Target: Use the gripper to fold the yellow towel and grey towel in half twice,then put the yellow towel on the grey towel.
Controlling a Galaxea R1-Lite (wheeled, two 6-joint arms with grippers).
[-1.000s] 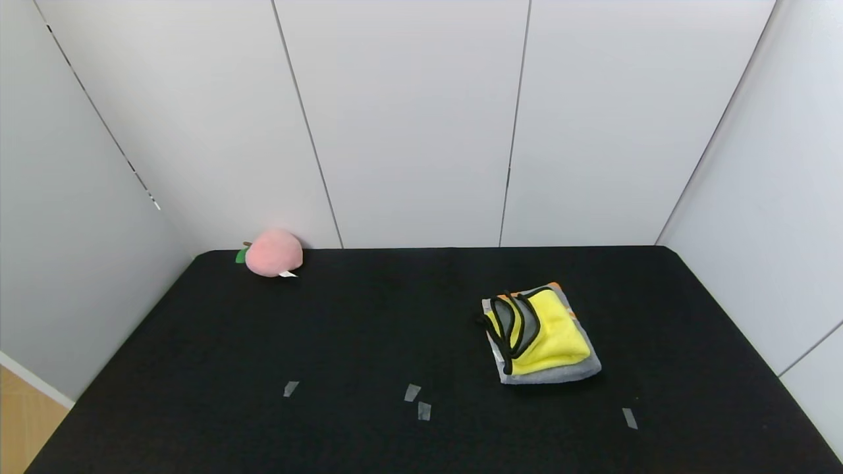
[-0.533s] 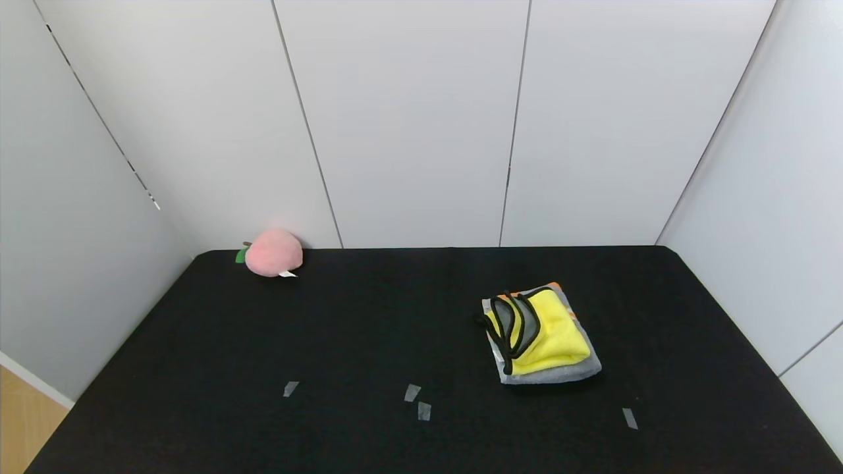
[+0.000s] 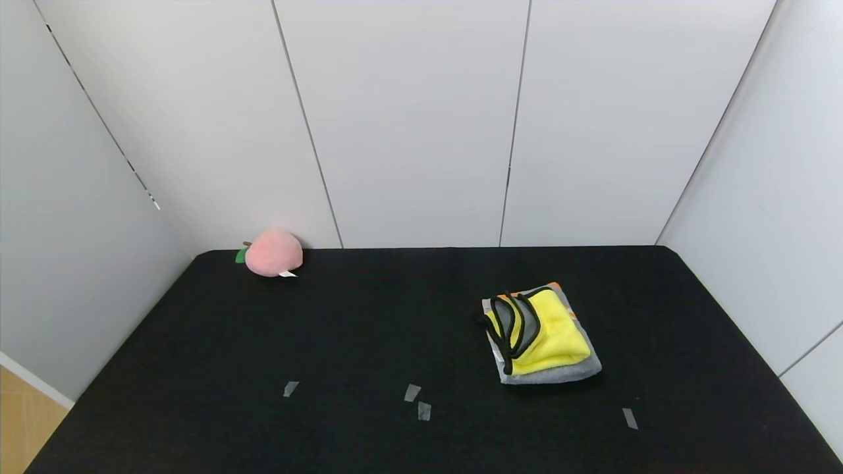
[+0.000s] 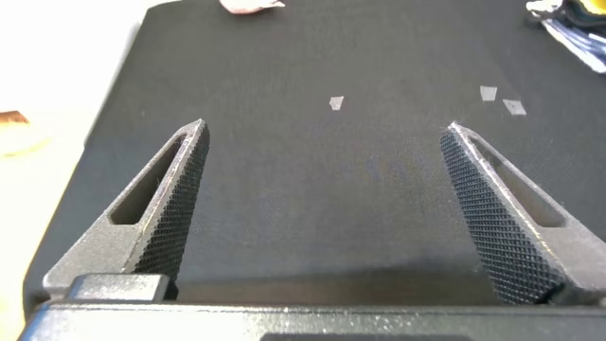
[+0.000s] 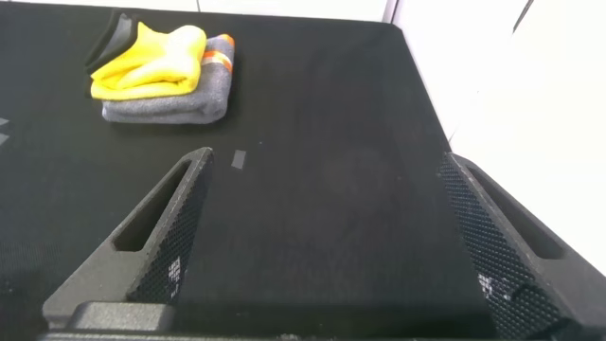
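The yellow towel lay folded on the grey towel: soft, light, floppy cloth, best pinched at a folded edge. Both grippers' fingers stood released, empty.

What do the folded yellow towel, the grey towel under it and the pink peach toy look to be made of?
Folded yellow towel: plush microfibre by its fluffy nap, black stitched edging, grey reverse. Grey towel: looks like terry cloth, matte, with orange stripes at one end. Pink peach toy: soft plush fabric, seemingly stuffed, with a green leaf and a small white tag. All lie on the black table.
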